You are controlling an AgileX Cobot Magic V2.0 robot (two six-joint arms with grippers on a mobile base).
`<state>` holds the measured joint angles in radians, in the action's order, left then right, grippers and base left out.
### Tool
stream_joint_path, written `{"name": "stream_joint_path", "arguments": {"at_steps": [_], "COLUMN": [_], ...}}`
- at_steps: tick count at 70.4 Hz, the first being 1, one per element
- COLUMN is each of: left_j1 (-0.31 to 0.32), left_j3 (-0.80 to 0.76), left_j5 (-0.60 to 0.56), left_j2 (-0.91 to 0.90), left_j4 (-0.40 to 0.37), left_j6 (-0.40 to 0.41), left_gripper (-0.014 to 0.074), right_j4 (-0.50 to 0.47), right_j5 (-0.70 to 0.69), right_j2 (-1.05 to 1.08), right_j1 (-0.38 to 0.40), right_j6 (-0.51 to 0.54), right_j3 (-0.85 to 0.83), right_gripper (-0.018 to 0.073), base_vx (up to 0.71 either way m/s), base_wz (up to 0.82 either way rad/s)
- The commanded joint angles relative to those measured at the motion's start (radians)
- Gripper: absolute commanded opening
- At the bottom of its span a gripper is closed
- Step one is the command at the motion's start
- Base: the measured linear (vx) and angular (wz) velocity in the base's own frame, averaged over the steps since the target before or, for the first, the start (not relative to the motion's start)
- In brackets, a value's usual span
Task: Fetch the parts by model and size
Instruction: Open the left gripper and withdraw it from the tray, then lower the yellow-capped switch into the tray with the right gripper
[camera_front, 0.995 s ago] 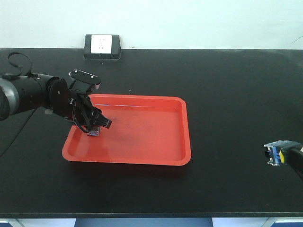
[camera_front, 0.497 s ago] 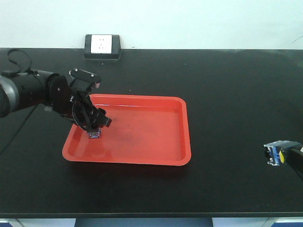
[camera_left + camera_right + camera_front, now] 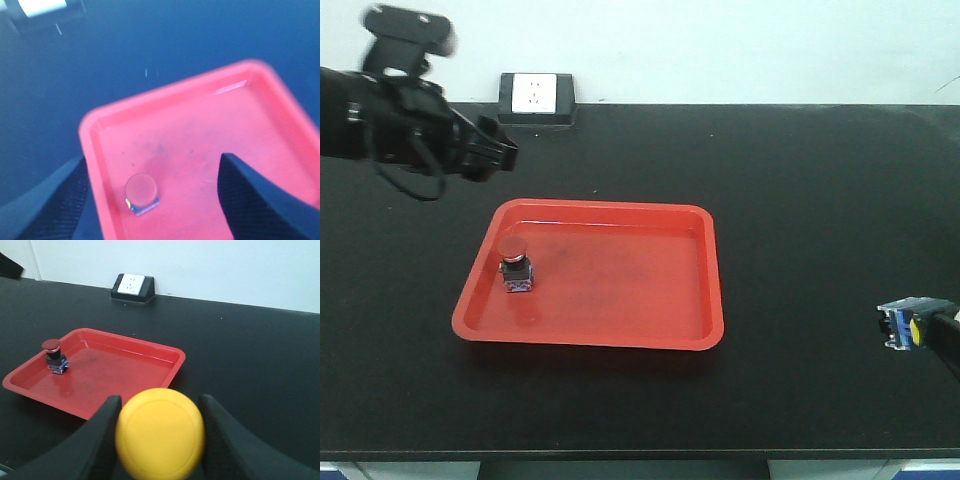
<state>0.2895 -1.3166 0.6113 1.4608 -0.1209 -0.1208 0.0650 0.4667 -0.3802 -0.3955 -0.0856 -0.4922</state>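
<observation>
Well to the right of the red tray [image 3: 715,290], the right end effector [image 3: 161,440] is closed on the yellow-capped switch [image 3: 903,327]. A finger presses each side of the part. The yellow cap faces back at the wrist camera and the blue-and-black base points toward the tray, so the switch's long axis lies roughly level, not upright. How high it hangs over the black table [image 3: 820,200] cannot be told.

Beyond the tray's far-left corner, the left end effector [image 3: 490,155] is raised with its jaws wide apart and nothing between them. Inside the tray, near its left rim, the red-capped switch [image 3: 516,266] stands upright on its base, apart from both end effectors.

Judging by this, the red part is delivered and the yellow one remains. The tray lies to the left of the right end effector, so the carry should cross the tray's right rim onto the bare floor beside the red switch.
</observation>
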Motion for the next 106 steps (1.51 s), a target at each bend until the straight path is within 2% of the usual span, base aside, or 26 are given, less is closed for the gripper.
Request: {"name": "stream_joint_path", "arguments": {"at_steps": [1,26,38,47,61,79,106], "left_j1": [0.009,0.009,0.009,0.009,0.009,0.009,0.009], "left_j3": [0.033,0.379,0.517,0.609,0.751,0.873,0.875], "left_j5": [-0.058,-0.128,-0.125,-0.118,-0.093,-0.099,-0.097], "left_j2": [-0.136,-0.592,-0.841,-1.017,-1.216,-1.298,-1.298], "left_j4": [-0.017,-0.018,-0.018,-0.056,-0.069,-0.069,-0.069], "left_j6": [0.008,0.008,0.008,0.008,0.008,0.008,0.008], "left_gripper": [0.0523,0.0523,0.0523,0.0523,0.0523,0.0523,0.0523], "right_j4": [0.010,0.010,0.010,0.010,0.010,0.010,-0.016], "right_j5": [-0.080,-0.080,-0.080,-0.080,-0.081,-0.088,-0.147], "right_j2": [-0.010,-0.010,-0.010,-0.010,-0.010,-0.010,-0.106], "right_j1": [0.003,0.003,0.003,0.003,0.003,0.003,0.003], "right_j6": [0.005,0.005,0.005,0.005,0.005,0.005,0.001], "right_j3": [-0.030,-0.030,-0.030,-0.030,-0.030,-0.030,-0.057], "right_gripper": [-0.0010,-0.0010,-0.0010,-0.0010,-0.0010,-0.0010,-0.0008], "base_vx": [0.00,0.00,0.00,0.00,0.00,0.00,0.00], "base_wz": [0.00,0.00,0.00,0.00,0.00,0.00,0.00]}}
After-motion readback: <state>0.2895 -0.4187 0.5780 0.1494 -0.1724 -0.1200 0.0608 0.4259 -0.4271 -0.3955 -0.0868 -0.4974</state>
